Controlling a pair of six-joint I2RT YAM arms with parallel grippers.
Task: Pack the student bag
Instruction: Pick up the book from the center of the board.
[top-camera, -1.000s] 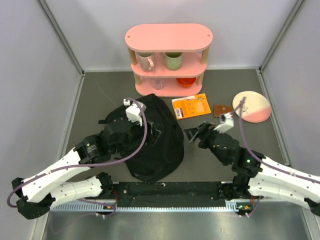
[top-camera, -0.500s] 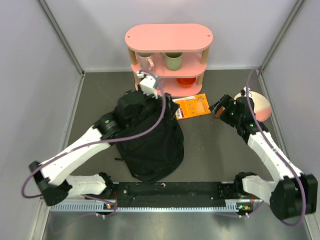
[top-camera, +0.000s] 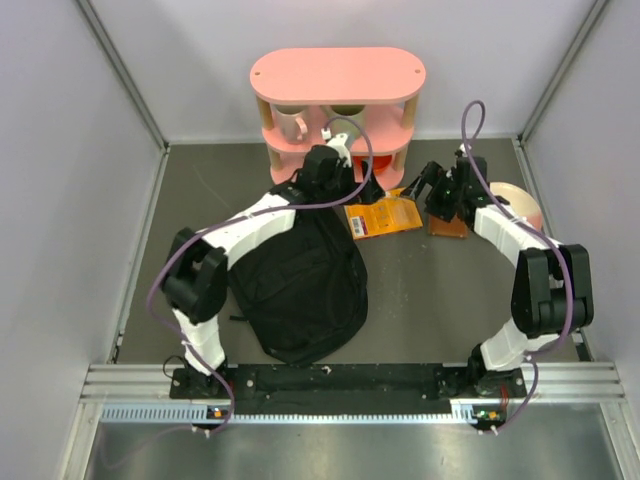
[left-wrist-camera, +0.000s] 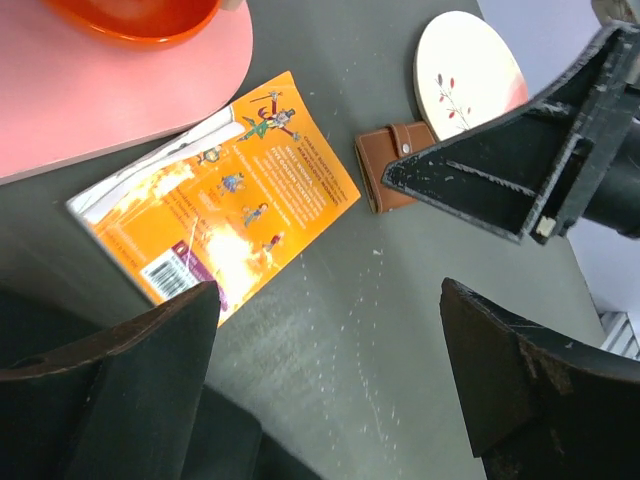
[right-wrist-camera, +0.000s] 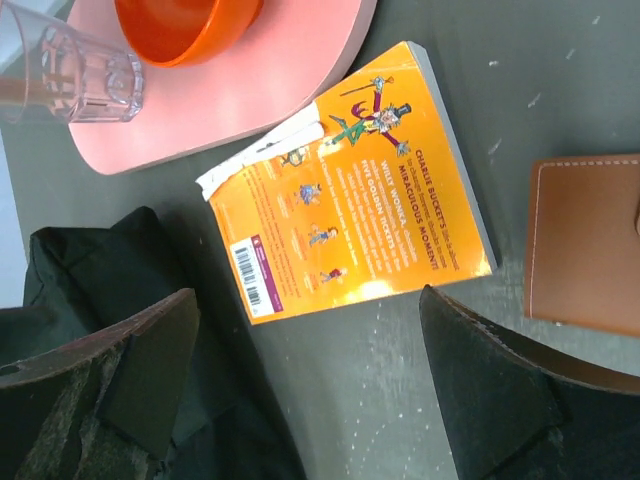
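Note:
The student bag (top-camera: 303, 287) is a floppy black backpack lying in the middle of the table. An orange paperback book (top-camera: 382, 215) lies flat just right of its top, in front of the pink shelf (top-camera: 337, 75). My left gripper (top-camera: 350, 192) is open and empty, hovering over the book's back left part. My right gripper (top-camera: 424, 190) is open and empty, hovering above the book's right side (right-wrist-camera: 352, 190). A brown wallet (top-camera: 447, 225) lies right of the book. In the left wrist view the right gripper (left-wrist-camera: 520, 160) shows above the wallet (left-wrist-camera: 392, 172).
The shelf's bottom level holds an orange bowl (right-wrist-camera: 185, 25) and a clear glass (right-wrist-camera: 62, 75); mugs stand on the level above. A cream and pink plate (top-camera: 518, 205) lies at the far right, behind my right arm. Grey walls enclose the table.
Both arms have stretched forward to the back of the table. My left gripper left the bag's top and moved toward the shelf; my right gripper swung from mid-table to the book and wallet.

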